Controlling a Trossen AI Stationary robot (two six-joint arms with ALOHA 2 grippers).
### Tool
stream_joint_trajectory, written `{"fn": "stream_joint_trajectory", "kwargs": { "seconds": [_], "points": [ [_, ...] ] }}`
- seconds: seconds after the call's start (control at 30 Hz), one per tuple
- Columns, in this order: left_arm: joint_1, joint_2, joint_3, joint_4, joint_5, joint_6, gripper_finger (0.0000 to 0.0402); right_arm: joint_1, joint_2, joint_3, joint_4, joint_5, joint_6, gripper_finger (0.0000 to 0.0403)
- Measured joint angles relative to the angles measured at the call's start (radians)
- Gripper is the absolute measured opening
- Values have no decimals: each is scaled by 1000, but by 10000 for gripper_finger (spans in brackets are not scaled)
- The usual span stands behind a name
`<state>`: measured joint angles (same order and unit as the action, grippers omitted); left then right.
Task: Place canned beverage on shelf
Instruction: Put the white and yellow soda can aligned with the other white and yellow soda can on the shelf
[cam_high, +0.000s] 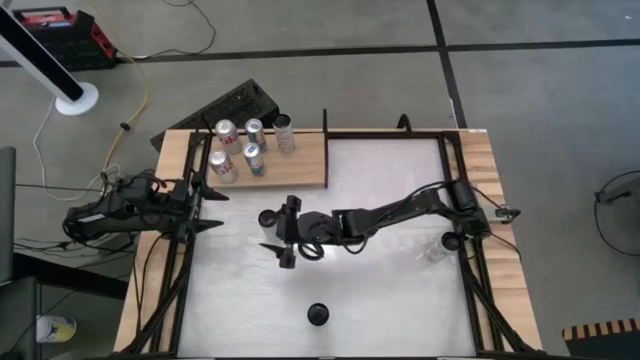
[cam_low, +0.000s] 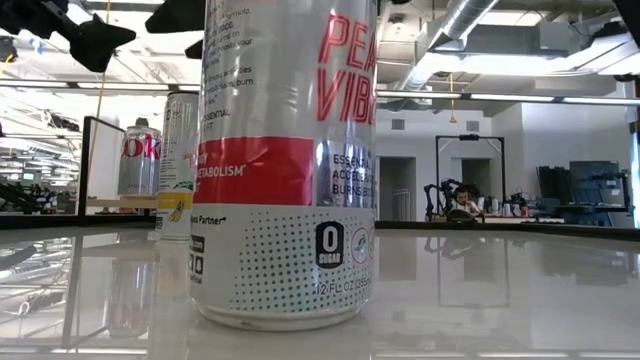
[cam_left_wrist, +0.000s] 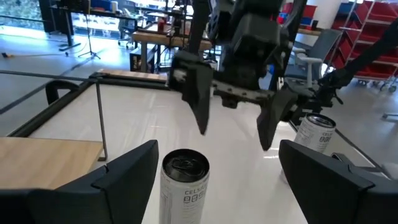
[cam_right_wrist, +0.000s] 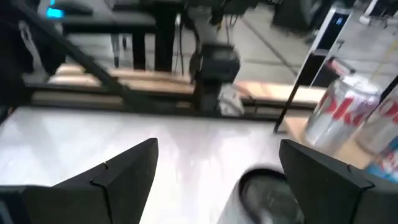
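Note:
A silver can (cam_high: 268, 218) (cam_left_wrist: 185, 183) stands upright on the white tabletop, near its middle. My right gripper (cam_high: 273, 233) (cam_left_wrist: 234, 134) hovers open just above and to the right of the can, reaching in from the table's right. In its wrist view the can's top (cam_right_wrist: 264, 194) shows low between the fingers, nearer one of them, untouched. The shelf (cam_high: 305, 165) (cam_left_wrist: 37, 163), a light-wood board, lies at the far left and carries several cans (cam_high: 240, 148) on its left part. My left gripper (cam_high: 222, 212) (cam_left_wrist: 217, 144) waits open at the left edge, pointing level at the can.
A tall can (cam_high: 318, 314) (cam_low: 285, 160) stands near the table's front edge. Another can (cam_high: 432, 250) (cam_left_wrist: 316, 132) stands by the right edge. The shelf's right end is bare wood. A thin black post (cam_high: 325, 120) rises at the shelf's far right corner.

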<state>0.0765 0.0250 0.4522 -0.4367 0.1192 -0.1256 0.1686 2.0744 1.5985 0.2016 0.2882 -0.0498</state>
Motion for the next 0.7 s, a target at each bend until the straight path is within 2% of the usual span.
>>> {"fn": "stream_joint_trajectory", "kwargs": {
  "seconds": [0.3, 0.7],
  "points": [
    [0, 0, 0, -1, 5, 1, 318, -69, 47, -2, 16, -23, 23, 360],
    [0, 0, 0, -1, 6, 0, 318, -78, 42, 1, -27, -28, 60, 360]
  ]
}}
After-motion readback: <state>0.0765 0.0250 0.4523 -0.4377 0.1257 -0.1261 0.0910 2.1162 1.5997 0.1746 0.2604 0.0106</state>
